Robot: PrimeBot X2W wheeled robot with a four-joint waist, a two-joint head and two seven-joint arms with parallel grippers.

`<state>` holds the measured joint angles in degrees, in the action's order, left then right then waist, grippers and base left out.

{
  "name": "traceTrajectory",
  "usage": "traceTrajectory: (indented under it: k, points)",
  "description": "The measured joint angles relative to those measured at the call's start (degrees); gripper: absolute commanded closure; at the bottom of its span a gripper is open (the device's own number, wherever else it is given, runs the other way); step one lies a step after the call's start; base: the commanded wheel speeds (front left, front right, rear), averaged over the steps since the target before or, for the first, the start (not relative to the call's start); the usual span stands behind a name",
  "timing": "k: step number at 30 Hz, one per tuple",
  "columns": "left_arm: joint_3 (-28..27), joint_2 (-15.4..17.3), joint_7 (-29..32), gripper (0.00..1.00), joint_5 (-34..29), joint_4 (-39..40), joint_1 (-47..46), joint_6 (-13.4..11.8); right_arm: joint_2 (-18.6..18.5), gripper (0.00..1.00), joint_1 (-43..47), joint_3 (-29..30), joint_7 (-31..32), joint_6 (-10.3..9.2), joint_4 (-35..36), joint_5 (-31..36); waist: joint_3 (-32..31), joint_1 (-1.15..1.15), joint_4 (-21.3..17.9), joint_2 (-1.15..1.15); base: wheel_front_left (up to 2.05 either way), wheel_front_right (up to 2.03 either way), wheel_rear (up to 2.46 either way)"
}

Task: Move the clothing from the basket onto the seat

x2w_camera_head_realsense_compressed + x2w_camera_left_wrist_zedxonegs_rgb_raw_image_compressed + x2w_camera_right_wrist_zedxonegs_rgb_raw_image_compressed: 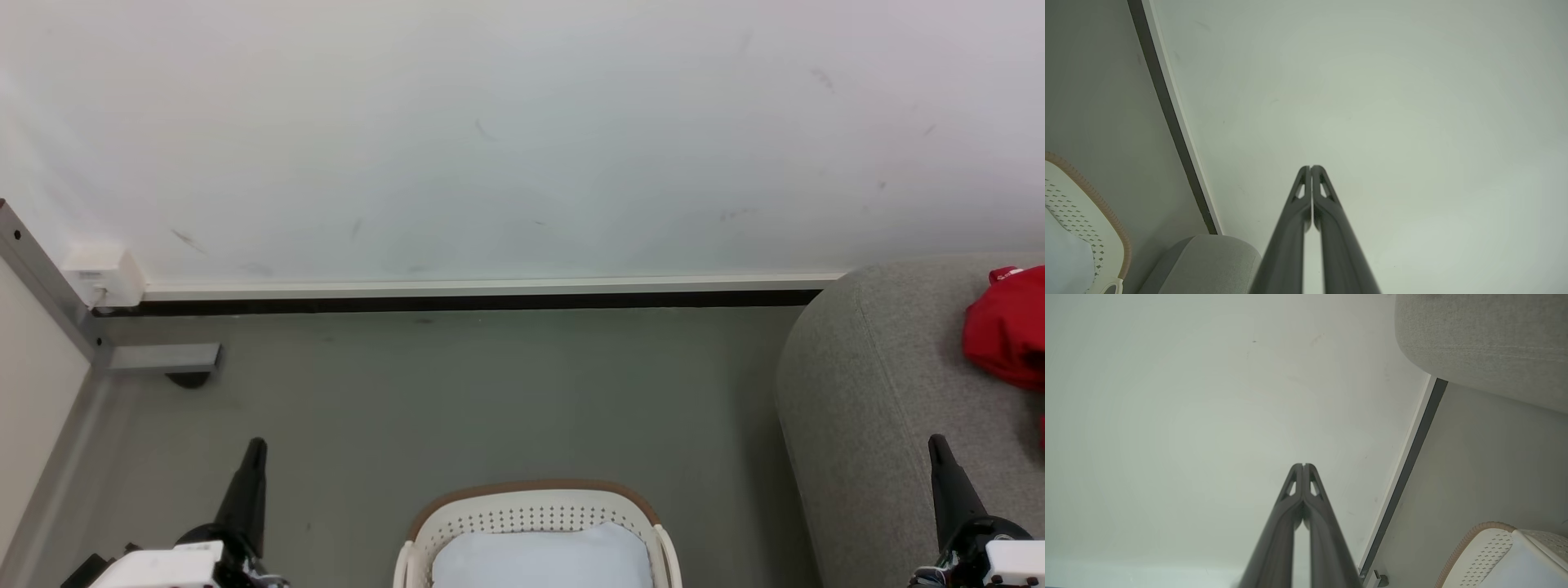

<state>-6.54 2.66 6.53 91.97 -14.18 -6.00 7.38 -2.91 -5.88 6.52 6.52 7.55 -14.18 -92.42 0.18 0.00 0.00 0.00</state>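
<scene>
Nearest, left gripper [255,447] and right gripper [937,443] flank the basket [531,492], both pinched shut on nothing; within its rim lies a pale cloth [543,555]. Farther off, the clothing [1006,331] rests on the seat [857,392], well in from its rounded end — the transfer looks about done, so next check the basket's hidden near part for leftovers.
</scene>
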Motion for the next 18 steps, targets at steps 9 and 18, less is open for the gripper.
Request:
traceTrajectory:
  k: [9, 18]
  points:
    - [0.0, 0.0, 0.0, 1.0, 0.0, 0.0, 0.0, 0.0, 0.01, 1.0, 0.0, 0.0, 0.01, 0.0, 0.0, 0.0, 0.0, 0.0, 0.0, 0.0, 0.0, 0.0, 0.0]
    - [0.0, 0.0, 0.0, 1.0, 0.0, 0.0, -0.01, 0.0, 0.01, 1.0, 0.0, 0.01, 0.02, 0.0, 0.0, 0.0, 0.0, 0.0, 0.0, 0.0, 0.0, 0.0, 0.0]
